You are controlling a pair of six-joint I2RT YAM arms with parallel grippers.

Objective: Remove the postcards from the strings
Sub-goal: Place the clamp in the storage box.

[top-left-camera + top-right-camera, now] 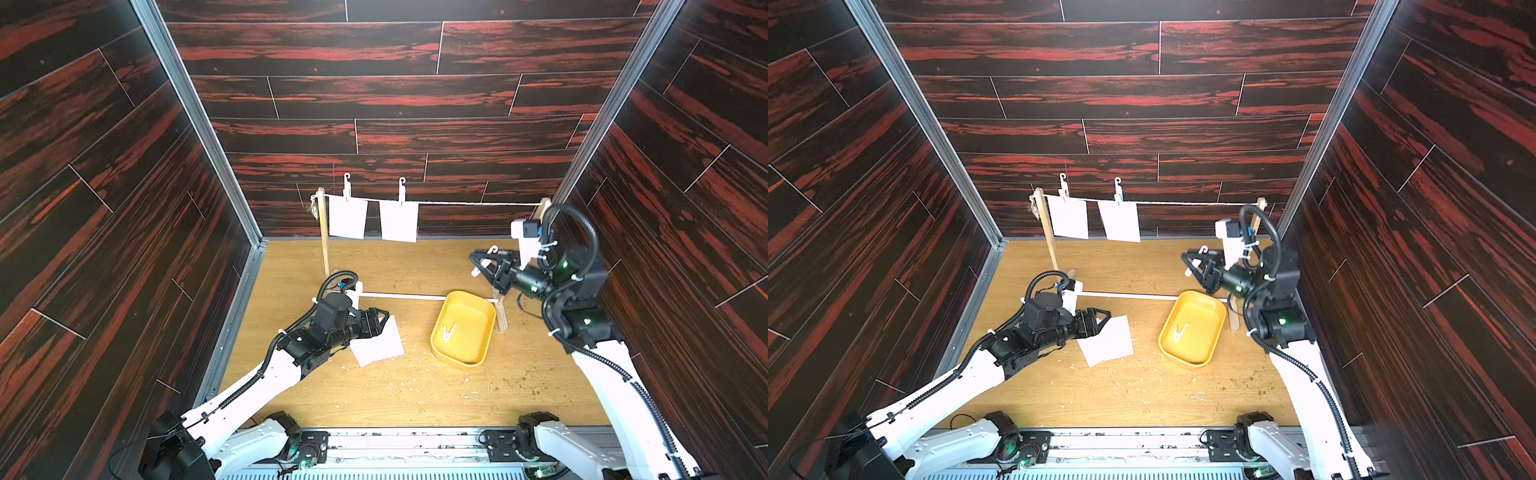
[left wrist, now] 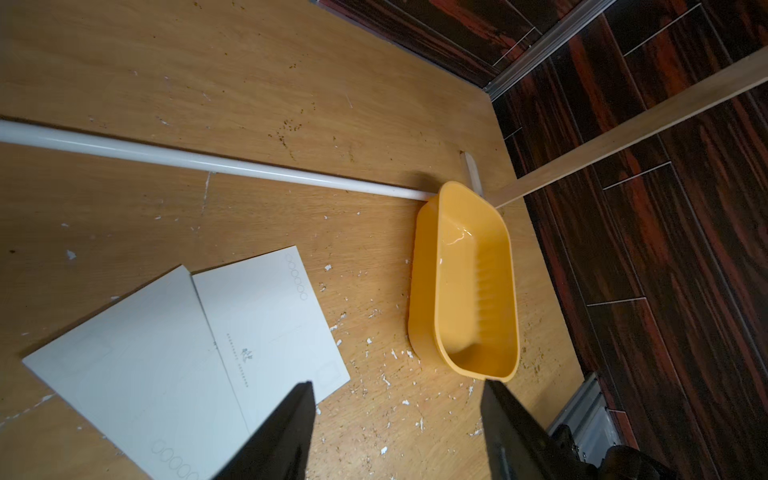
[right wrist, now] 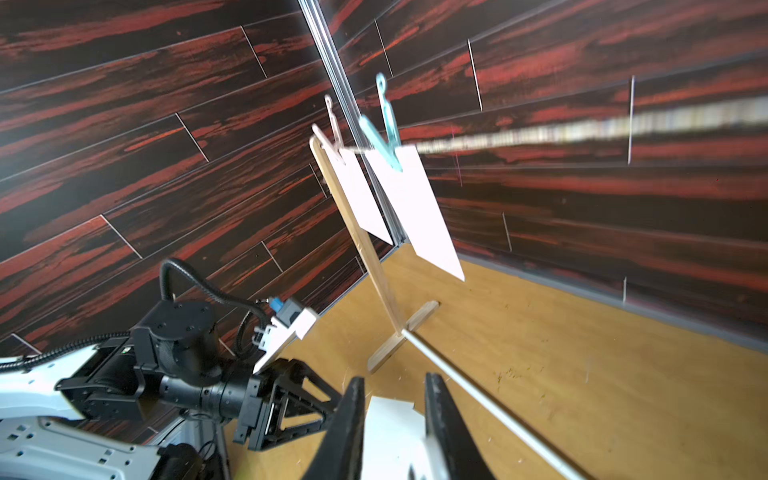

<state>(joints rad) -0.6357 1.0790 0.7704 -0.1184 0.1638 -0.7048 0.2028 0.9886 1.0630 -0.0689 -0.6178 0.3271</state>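
Two white postcards point(image 1: 348, 218) point(image 1: 399, 222) hang from the string point(image 1: 478, 203), each under a hooked clothespin point(image 1: 347, 187); both top views show them, and the right wrist view does too point(image 3: 419, 208). Two more postcards point(image 1: 380, 343) point(image 2: 166, 353) lie overlapping on the table. My left gripper point(image 1: 384, 322) point(image 2: 397, 382) hovers open at their edge, with nothing between its fingers. My right gripper point(image 1: 476, 262) point(image 3: 395, 378) is raised near the stand's right post, shut on a white hooked clothespin point(image 1: 492, 249).
A yellow tray point(image 1: 473, 301) point(image 2: 465, 291) stands on the table by the right post's foot, with one clothespin point(image 1: 449, 331) inside. The stand's white bottom rod point(image 1: 399, 296) runs between the two wooden posts point(image 1: 324, 237). Paper crumbs litter the tabletop.
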